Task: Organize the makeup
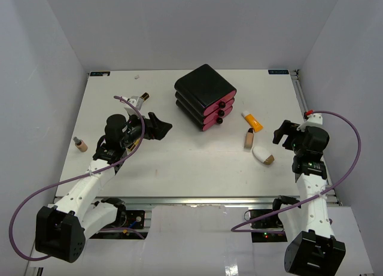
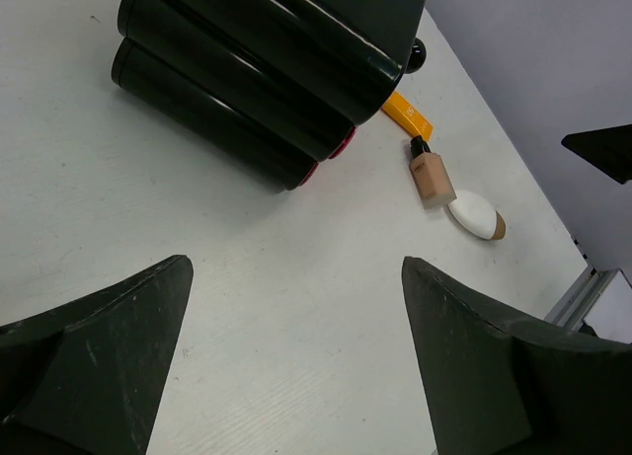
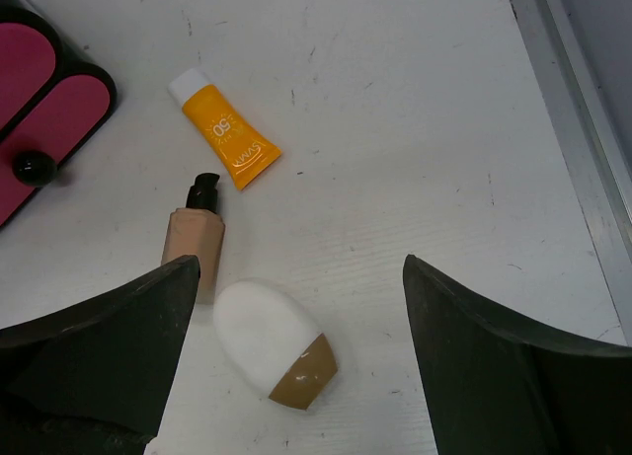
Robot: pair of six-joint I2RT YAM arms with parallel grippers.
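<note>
Right end effector [image 1: 280,131]: released, jaws wide, nothing between them. Left end effector [image 1: 160,125]: also released and empty, hanging over bare tabletop [image 1: 179,168] left of centre.

Nearest piece of makeup: white oval tube [image 3: 276,341], flat on the tabletop, just to the near-left of the right end effector. In the right wrist view it sits low, between the two fingers. Its long axis is diagonal, tan end toward the near-right, so it is skewed to the jaws' closing line. I'd expect a wrist roll before descent so the fingers close across the short width.

Next out: tan bottle [image 3: 196,238], lying flat just beside the tube's white end, dark cap pointing away. I can't tell if they touch.

Beyond that: orange tube [image 3: 225,127], white cap toward the far-left, apart from the bottle.

Then the black box [image 1: 206,96], pink drawers [image 3: 39,100] all closed.

The right arm is clearly nearer this cluster; the left is well apart from it.

Left side: small tan bottle [image 1: 79,144] near the left edge, and another bottle [image 1: 142,98] farther back, beside the left arm.
</note>
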